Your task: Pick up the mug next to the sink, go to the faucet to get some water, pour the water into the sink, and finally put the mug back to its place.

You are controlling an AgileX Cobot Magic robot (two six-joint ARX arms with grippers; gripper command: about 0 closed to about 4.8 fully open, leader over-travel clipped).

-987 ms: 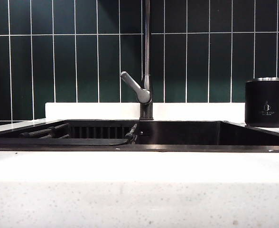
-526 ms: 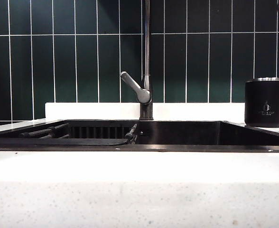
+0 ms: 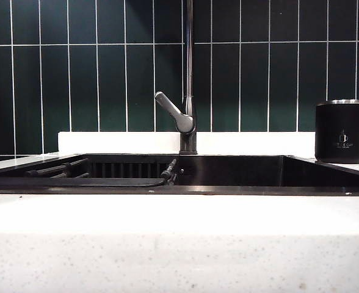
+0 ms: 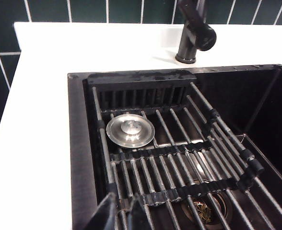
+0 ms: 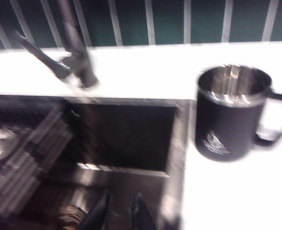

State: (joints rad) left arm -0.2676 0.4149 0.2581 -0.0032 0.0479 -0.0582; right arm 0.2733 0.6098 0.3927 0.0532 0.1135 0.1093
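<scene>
The right pincer (image 5: pixel 119 211) shows only as two dark fingertips with a narrow gap between them, holding nothing, hanging above the sink (image 5: pixel 126 134) on the side nearer the mug (image 5: pixel 231 112). The left pincer (image 4: pixel 117 215) is likewise nearly shut and empty, its tips poised over the rack (image 4: pixel 179 158) that lies in the sink, beside the round metal drain stopper (image 4: pixel 130 130). Only a sliver of each pincer shows in the exterior view. The mug stands upright on the white surface (image 5: pixel 237 191) just beside the sink's edge, on the far side of the sink from the rack, its handle turned away from the sink; it looks empty. The step in hand appears to be the reach for the mug, most likely by the right pincer. To do it well, the pincer should probably widen before it closes in, as the present gap looks too narrow for the mug's wall or body, and it should approach level so the mug is not tipped. The faucet (image 3: pixel 188 79) rises behind the sink, so the lift should stay clear of its lever (image 3: pixel 173 112).
</scene>
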